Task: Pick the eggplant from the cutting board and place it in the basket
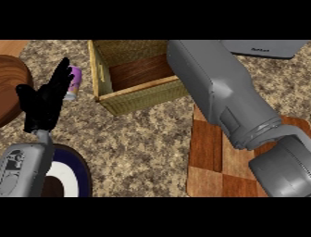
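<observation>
My right forearm [233, 102] runs from the lower right up across the cutting board [209, 162] to the basket [127, 99]; its hand is out of sight, so I cannot tell what the fingers are doing. Eggplant: not visible anywhere, neither on the bare part of the board nor in the open part of the basket, so its look can't be noted. Left hand [43, 104] rests open, fingers up, beside a small purple-and-white container [73, 83]. Risk, as I judge it: working unseen, the arm could catch the basket wall and shove it.
</observation>
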